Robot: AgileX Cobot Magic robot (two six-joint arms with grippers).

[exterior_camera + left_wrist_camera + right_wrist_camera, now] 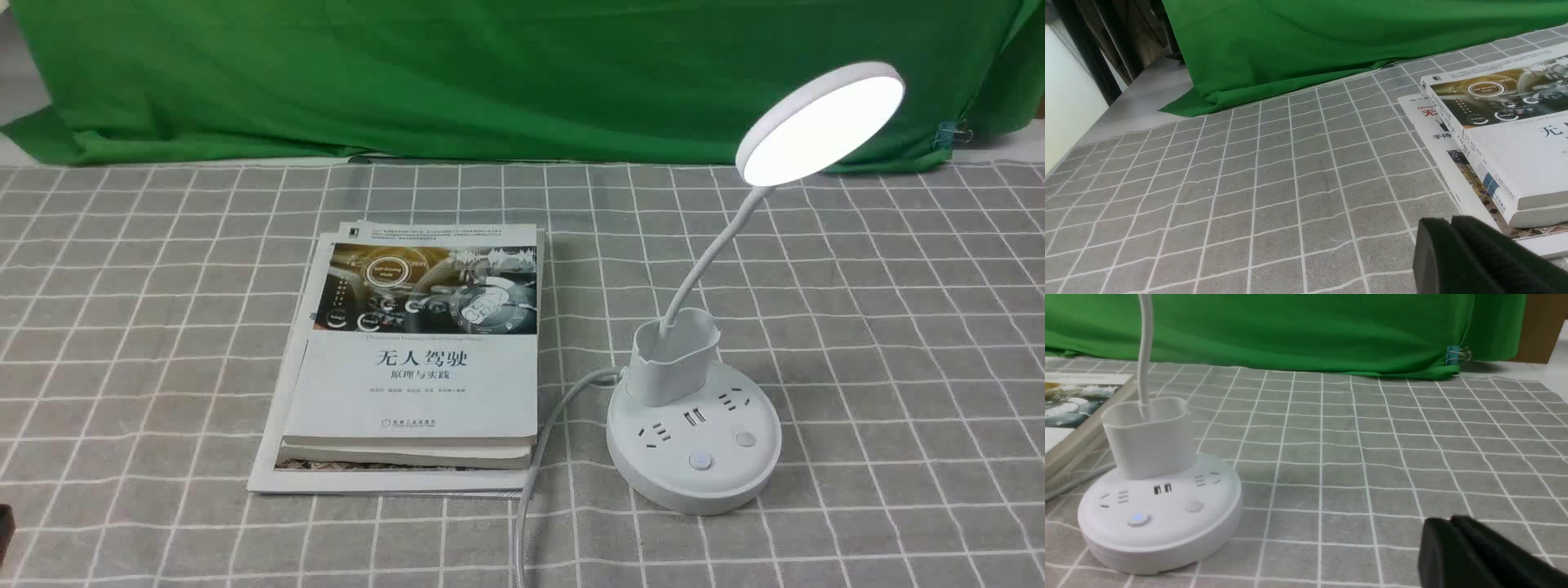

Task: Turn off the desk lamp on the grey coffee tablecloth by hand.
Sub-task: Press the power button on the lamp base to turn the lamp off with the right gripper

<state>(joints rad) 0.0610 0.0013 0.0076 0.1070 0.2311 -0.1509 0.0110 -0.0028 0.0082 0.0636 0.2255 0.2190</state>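
The white desk lamp [694, 457] stands on the grey coffee tablecloth [898, 367], right of centre, and its round disc head [820, 122] glows brightly. Two round buttons [700, 461] sit on the front of the base. In the right wrist view one button [1139, 519] shows a faint blue light. My right gripper [1449, 522] hovers low over the cloth, apart from the lamp base [1159, 514], with its fingers pressed together and nothing between them. My left gripper [1449, 222] is also shut and empty, close to the corner of the books [1515, 155]. Neither hand shows clearly in the front view.
Two stacked books [416, 359] lie left of the lamp. The lamp's white cord [539, 457] runs between books and base toward the near edge. A green backdrop cloth [490, 73] hangs along the far side, with a binder clip [951, 135] at its right end.
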